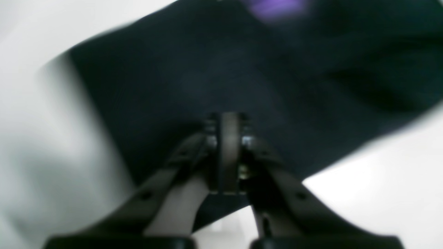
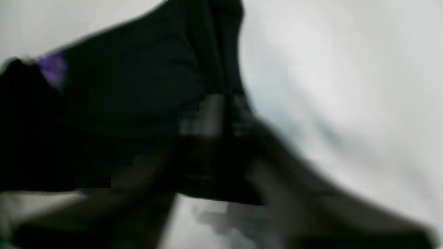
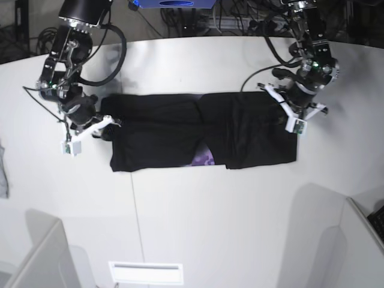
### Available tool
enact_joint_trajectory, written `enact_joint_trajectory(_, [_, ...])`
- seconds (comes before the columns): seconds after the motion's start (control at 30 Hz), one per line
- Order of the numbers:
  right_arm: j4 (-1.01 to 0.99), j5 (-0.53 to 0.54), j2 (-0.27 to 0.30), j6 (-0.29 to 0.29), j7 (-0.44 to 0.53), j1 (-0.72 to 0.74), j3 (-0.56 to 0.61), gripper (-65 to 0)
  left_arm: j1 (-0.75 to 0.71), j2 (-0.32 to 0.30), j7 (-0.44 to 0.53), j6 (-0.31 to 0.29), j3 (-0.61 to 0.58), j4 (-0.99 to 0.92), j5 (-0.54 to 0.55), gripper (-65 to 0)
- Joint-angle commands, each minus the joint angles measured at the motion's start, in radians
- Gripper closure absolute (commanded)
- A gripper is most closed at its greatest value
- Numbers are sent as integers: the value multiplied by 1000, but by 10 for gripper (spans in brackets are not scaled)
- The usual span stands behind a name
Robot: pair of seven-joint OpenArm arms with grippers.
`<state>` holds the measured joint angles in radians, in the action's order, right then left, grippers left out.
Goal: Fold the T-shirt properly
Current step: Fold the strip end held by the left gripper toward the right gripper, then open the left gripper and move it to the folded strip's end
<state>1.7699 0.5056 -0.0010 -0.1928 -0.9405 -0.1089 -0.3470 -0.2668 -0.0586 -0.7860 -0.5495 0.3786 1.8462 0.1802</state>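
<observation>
Spread across the white table, folded into a long dark band: the T-shirt, both sides turned inward, a sliver of purple print peeking out at its near edge. At the band's two ends, one arm each. Pressed together over black cloth, nothing visibly pinched: the left gripper. Hovering by the opposite end, all but shut: the right gripper. Off at the table's side edge, a grey cloth scrap
</observation>
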Motion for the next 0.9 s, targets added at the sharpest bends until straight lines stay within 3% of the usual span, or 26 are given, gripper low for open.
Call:
enact_joint_trajectory(0.0, [-14,58,26,-6,-4,27,1,-279,5,-10,26,-4,50,17,18,0])
enact_joint_trajectory(0.07, [-87,170,65,-6,-27,53,1,-437,5,-30,26,-4,158,14,18,0])
enact_joint_trajectory(0.13, [-176,278,103,-6,-25,76,9,-516,7,-50,32,-4,242,-4,18,0])
enact_joint_trajectory(0.23, [-285,384,151,-6,-7,107,2,-521,7,-80,101,-4,336,-58,18,0])
enact_joint_trajectory(0.4, [-345,388,204,-6,67,111,12,-521,-25,-111,225,-5,394,-168,18,0])
enact_joint_trajectory(0.53, [-402,388,212,-6,70,119,13,-521,-25,-119,248,-7,397,-225,20,0])
enact_joint_trajectory(0.73, [-428,380,215,-6,71,119,105,-521,-19,-119,244,-149,394,-234,89,0])
enact_joint_trajectory(0.87, [-427,356,210,-6,73,119,150,-521,-16,-119,244,-149,394,-234,123,0])
